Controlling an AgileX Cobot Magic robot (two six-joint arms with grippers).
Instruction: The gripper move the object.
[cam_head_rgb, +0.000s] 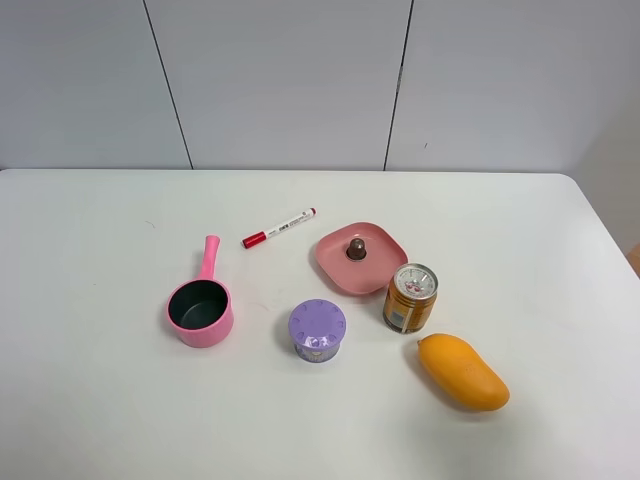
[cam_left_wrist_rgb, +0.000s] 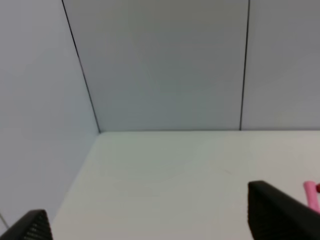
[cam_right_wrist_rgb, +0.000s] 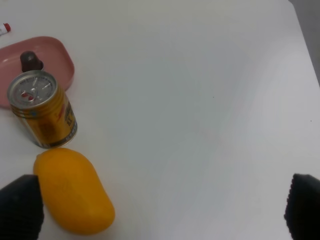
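Observation:
The orange-gold drink can with a silver top stands upright on the white table, just in front of the pink plate and between the purple tub and the mango. It also shows in the right wrist view. My right gripper is open and empty, with one black fingertip beside the mango and well short of the can. My left gripper is open and empty and faces the far wall over the table's left back corner. Neither arm shows in the exterior high view.
An orange mango lies right of and in front of the can. A round purple tub stands left of it. A pink square plate with a small brown thing on it, a pink saucepan and a red marker lie further back and left.

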